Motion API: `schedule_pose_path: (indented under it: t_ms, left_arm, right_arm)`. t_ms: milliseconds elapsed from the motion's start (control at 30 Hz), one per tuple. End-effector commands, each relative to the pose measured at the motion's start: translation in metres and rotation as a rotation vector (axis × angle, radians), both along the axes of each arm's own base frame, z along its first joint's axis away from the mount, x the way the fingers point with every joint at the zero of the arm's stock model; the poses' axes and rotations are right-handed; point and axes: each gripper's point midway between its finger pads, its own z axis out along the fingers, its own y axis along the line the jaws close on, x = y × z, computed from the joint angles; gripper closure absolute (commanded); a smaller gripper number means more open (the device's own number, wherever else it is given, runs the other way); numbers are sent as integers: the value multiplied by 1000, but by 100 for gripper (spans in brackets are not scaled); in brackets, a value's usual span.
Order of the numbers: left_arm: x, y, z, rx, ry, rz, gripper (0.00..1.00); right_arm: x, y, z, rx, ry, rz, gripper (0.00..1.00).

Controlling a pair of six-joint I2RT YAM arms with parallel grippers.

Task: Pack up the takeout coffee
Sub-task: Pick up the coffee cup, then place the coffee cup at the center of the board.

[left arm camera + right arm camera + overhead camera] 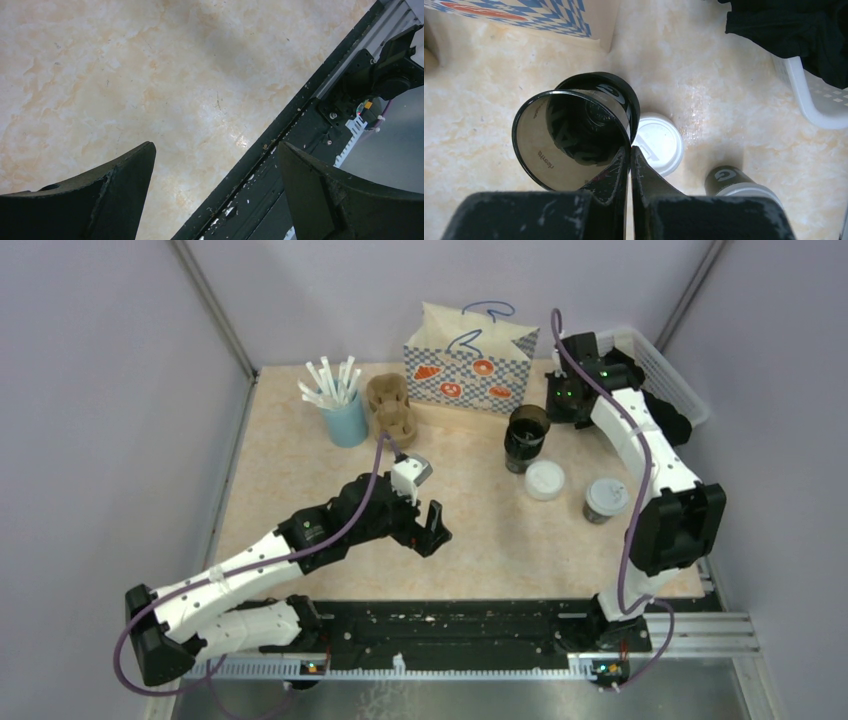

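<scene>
1. Top view: the right tool [545, 412] sits at the open cup [526, 435], right of centre and just below the bag [470, 365]. A loose lid [545, 480] lies on the bench [300, 480] just below that cup, and a lidded cup [606, 498] stands to its right. The carrier [392, 410] is upper centre, well apart from both cups. The left tool [425, 520] hangs mid-frame over bare bench.
2. Left wrist view: the left tool [215, 150] is spread wide and released, with only bench between its fingers.
3. Right wrist view: the right tool [630, 155] is clenched on the open cup [549, 150], pinching its wall at the rim, at the frame's centre. I cannot tell whether the cup is lifted.
4. Step in hand, as I judge it: handling the unlidded cup. The next move calls for a steady rim pinch so the thin wall does not buckle. The cup also has to stay upright, and the lid is not yet fitted.
</scene>
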Motion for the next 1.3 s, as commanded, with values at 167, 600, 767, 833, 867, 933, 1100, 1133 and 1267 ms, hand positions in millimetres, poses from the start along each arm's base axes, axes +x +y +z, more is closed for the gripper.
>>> schedule_pose_path:
  t_ms: [167,600,767,833,867,933,1100,1133,1267]
  left_arm:
    - [7,-6,22,-63,-38,19,1]
    - [16,15,35,-94,1,188,1]
    - [19,38,37,-87,26,308,1]
    - [21,50,33,-71,53,384,1]
    - [22,57,30,-60,71,424,1]
    - [24,70,27,-49,113,502,1]
    - [27,82,22,-86,208,559,2]
    - [26,83,21,-97,223,561,2]
    - [20,85,8,-102,270,561,1]
  right_arm:
    - [-12,11,59,112,-129,35,100]
    - [-67,75,88,27,-192,264,100]
    - [-99,116,62,75,-123,373,100]
    - [-118,144,39,70,-94,455,100]
    - [-128,157,29,72,-80,497,100]
    - [-145,175,10,84,-44,547,100]
    - [-178,201,-35,83,19,624,100]
    - [-183,203,-43,76,32,633,100]
    - [-197,206,-62,34,54,646,100]
